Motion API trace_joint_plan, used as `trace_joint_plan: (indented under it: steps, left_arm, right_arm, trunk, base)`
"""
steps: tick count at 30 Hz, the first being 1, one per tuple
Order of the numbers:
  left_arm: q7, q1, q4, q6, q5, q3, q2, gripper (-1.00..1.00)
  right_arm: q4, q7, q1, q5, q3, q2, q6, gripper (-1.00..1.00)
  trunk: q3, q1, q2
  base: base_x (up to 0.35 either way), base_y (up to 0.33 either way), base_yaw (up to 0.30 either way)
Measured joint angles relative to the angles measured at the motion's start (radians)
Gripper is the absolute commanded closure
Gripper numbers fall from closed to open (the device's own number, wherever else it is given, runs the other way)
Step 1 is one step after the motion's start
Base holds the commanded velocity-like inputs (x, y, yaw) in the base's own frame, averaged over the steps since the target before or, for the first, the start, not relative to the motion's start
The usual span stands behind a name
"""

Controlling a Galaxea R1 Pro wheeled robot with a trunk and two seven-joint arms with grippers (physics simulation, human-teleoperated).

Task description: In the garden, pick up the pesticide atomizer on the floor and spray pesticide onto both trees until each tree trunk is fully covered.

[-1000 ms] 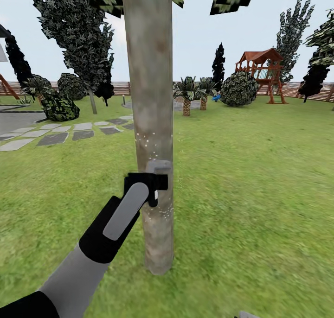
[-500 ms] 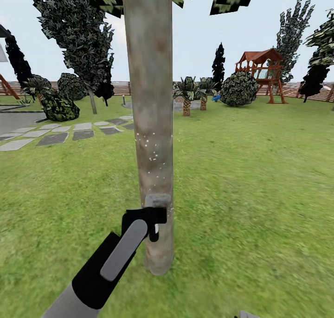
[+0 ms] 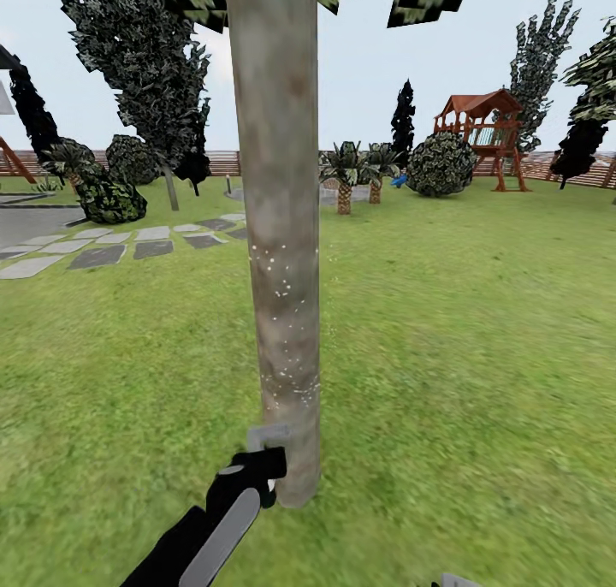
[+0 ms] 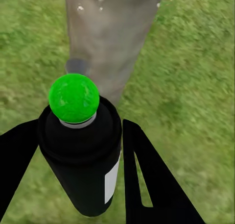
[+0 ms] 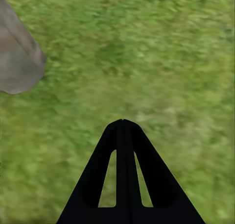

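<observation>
- Here, near the foot of the trunk [image 3: 282, 253]: left gripper [image 3: 257, 476] low beside the bark, fingers [image 4: 147, 185] pinching the sprayer [image 4: 81, 150] on both sides of its dark body.
- In the head view, gripper's pale grey wrist piece just beside the trunk, possibly touching; hard to tell.
- Sprayer held roughly upright, across the fingers, green cap [image 4: 74, 97] on top, aimed at the bottom stretch of the trunk where bark meets grass [image 3: 445, 382].
- White specks [image 3: 287, 313] scattered over the middle of the trunk; sparse, with the topmost and lowest bark looking bare. Probably mid-coverage on this tree.
- Risk: bumping the gripper into the bark at such close range, which could twist the sprayer in the pinch or knock it loose onto the grass.
- Risk: spraying from this near could lay only a narrow patch, leaving gaps; far side of the trunk hidden from view, so easily left uncovered.
- Risk: going lower could drive the arm or sprayer into the ground.
- Right gripper [image 5: 123, 122]: fingers pressed together, holding nothing, hanging over grass with the trunk base [image 5: 17, 62] off to one side.
</observation>
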State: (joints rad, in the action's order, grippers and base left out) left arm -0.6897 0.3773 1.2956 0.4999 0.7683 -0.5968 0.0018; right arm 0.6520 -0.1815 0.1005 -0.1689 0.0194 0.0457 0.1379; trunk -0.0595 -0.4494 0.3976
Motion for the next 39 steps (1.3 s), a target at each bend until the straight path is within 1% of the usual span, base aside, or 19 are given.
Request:
trace_joint_plan:
  steps: [1, 3, 4, 6, 9, 12, 20, 23, 26, 28, 39]
  left_arm:
    - [0.051, -0.015, -0.063, -0.094, -0.023, -0.011, 0.001, 1.00]
    - [0.085, -0.032, -0.117, -0.183, -0.036, -0.025, 0.002, 1.00]
    - [0.095, -0.043, -0.134, -0.216, -0.039, -0.029, 0.002, 1.00]
    - [0.108, -0.060, -0.158, -0.263, -0.043, -0.035, 0.002, 1.00]
    - [0.114, -0.076, -0.169, -0.305, -0.043, -0.037, 0.003, 1.00]
    - [0.115, -0.092, -0.171, -0.327, -0.044, -0.038, 0.002, 1.00]
    - [0.114, -0.104, -0.171, -0.335, -0.044, -0.038, 0.003, 1.00]
    - [0.113, -0.107, -0.170, -0.336, -0.045, -0.038, 0.003, 1.00]
    - [0.110, -0.118, -0.165, -0.373, -0.047, -0.038, 0.002, 1.00]
    - [0.114, -0.120, -0.164, -0.381, -0.046, -0.038, 0.002, 1.00]
    - [0.117, -0.124, -0.168, -0.386, -0.045, -0.038, 0.002, 1.00]
  right_arm:
    - [0.000, 0.000, 0.000, 0.000, -0.001, 0.000, 0.000, 1.00]
    - [0.000, 0.000, 0.000, 0.001, -0.001, 0.000, 0.000, 1.00]
    - [-0.001, 0.000, 0.000, 0.001, -0.001, 0.000, 0.000, 1.00]
    - [-0.001, 0.000, 0.000, 0.001, 0.000, 0.000, 0.001, 1.00]
    - [0.000, 0.000, 0.000, 0.001, 0.000, -0.001, 0.001, 1.00]
    - [0.000, 0.000, 0.000, 0.001, 0.000, -0.001, 0.002, 1.00]
    - [0.001, 0.000, 0.000, 0.001, 0.000, -0.001, 0.003, 1.00]
    - [0.000, 0.000, 0.000, -0.001, 0.000, -0.001, 0.027, 1.00]
    - [-0.001, -0.001, 0.000, -0.002, 0.000, -0.001, 0.035, 1.00]
    - [-0.001, 0.000, 0.000, -0.003, 0.000, -0.001, 0.036, 1.00]
    - [-0.002, 0.000, 0.000, -0.005, 0.000, -0.001, 0.037, 1.00]
  trunk:
    - [0.000, 0.000, 0.000]
    - [0.000, 0.000, 0.000]
    - [0.000, 0.000, 0.000]
    - [0.000, 0.000, 0.000]
    - [0.000, 0.000, 0.000]
    - [0.000, 0.000, 0.000]
    - [0.000, 0.000, 0.000]
    - [0.000, 0.000, 0.000]
    - [0.000, 0.000, 0.000]
    - [0.000, 0.000, 0.000]
    - [0.000, 0.000, 0.000]
  base:
    - [0.000, 0.227, -0.127]
    - [0.000, 0.277, -0.183]
    - [0.000, 0.305, -0.215]
    - [0.000, 0.321, -0.233]
    - [0.000, 0.329, -0.242]
    - [0.000, 0.333, -0.245]
    - [0.000, 0.334, -0.246]
    - [0.000, 0.334, -0.246]
    - [0.000, 0.335, -0.246]
    - [0.000, 0.335, -0.246]
    - [0.027, 0.336, -0.246]
